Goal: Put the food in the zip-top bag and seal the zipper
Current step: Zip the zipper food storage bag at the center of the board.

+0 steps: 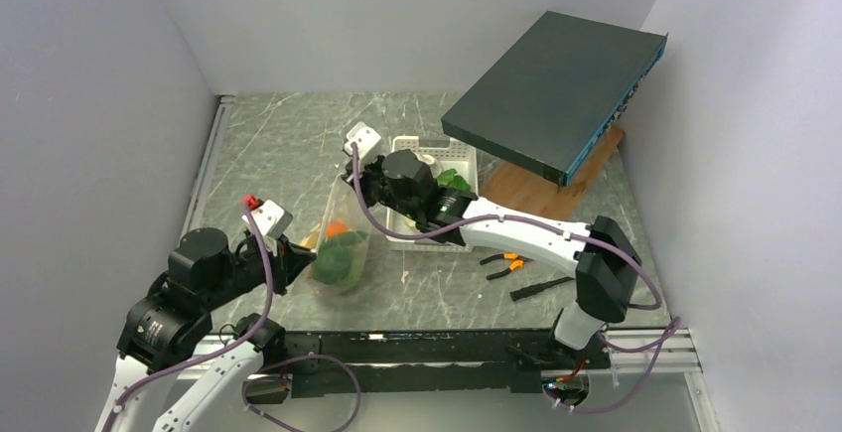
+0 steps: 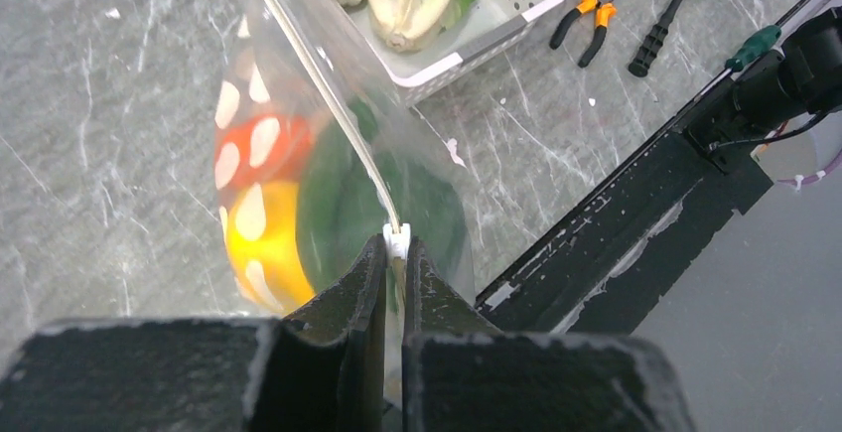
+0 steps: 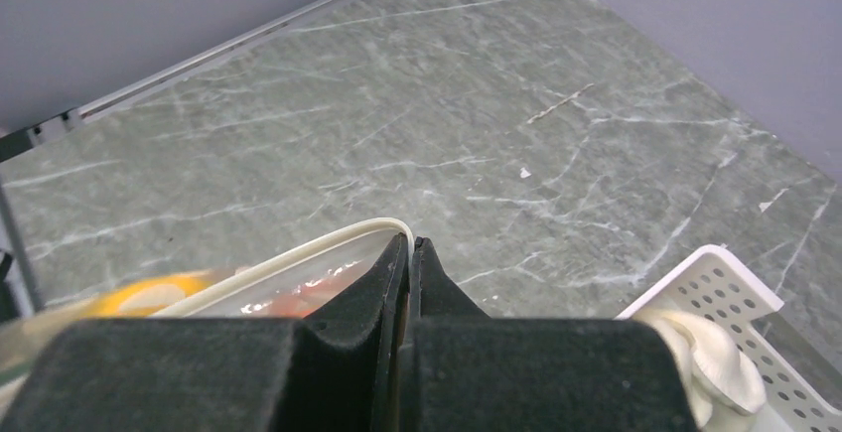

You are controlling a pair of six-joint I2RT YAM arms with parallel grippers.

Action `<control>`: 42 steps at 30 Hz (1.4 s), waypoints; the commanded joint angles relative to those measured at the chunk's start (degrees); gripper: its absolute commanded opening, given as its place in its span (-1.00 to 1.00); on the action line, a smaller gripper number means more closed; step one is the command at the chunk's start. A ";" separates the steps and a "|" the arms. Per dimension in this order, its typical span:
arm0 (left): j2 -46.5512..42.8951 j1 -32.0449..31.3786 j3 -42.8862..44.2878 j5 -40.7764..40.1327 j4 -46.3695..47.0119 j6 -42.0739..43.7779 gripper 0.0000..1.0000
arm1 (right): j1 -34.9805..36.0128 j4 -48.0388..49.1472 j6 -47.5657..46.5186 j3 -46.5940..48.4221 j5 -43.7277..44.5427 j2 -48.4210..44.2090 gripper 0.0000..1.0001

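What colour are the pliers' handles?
Orange and black. The pliers show best in the left wrist view.

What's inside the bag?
An orange fruit, a yellow fruit and a dark green piece show through the bag. Anything behind them is hidden.

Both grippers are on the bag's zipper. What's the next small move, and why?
Probably hold the right gripper clamped on the far end and open the left gripper, letting go of its end of the bag. Both pinch opposite ends, the strip runs straight between them, and fruit sits inside the zip-top bag.
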 commanded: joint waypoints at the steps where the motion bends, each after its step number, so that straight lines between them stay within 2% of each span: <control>1: -0.42 -0.16 2.52 2.52 -5.59 -3.82 -1.00 | -2.21 4.57 -0.67 6.19 10.02 2.95 -1.00; 18: -5.80 -0.12 2.89 0.79 -13.23 -7.25 -0.96 | -2.91 7.02 -1.71 9.24 6.98 6.81 -1.00; 20: -5.51 -0.17 2.98 0.53 -13.00 -7.45 -0.81 | -2.90 7.65 -1.91 8.26 5.44 6.36 -1.00; 23: -4.87 -0.13 3.38 -1.38 -12.01 -7.91 -0.38 | -2.90 8.03 -2.56 6.21 1.76 4.91 -1.00; 27: -1.89 -0.15 4.11 -6.61 -10.63 -7.00 0.17 | -2.79 8.64 -3.84 2.04 -7.90 1.91 -1.00; 33: 5.74 -0.15 6.30 -19.16 -4.53 -4.55 0.26 | -2.74 7.04 -2.81 0.44 -9.27 1.23 -1.00; 38: 12.01 -0.16 4.36 -22.18 5.95 0.82 0.27 | -2.73 6.88 -3.01 -0.27 -9.76 0.20 -1.00; 42: 19.14 -0.16 5.20 -24.09 9.40 3.00 0.34 | -2.74 6.07 -3.44 -0.36 -10.39 -0.33 -1.00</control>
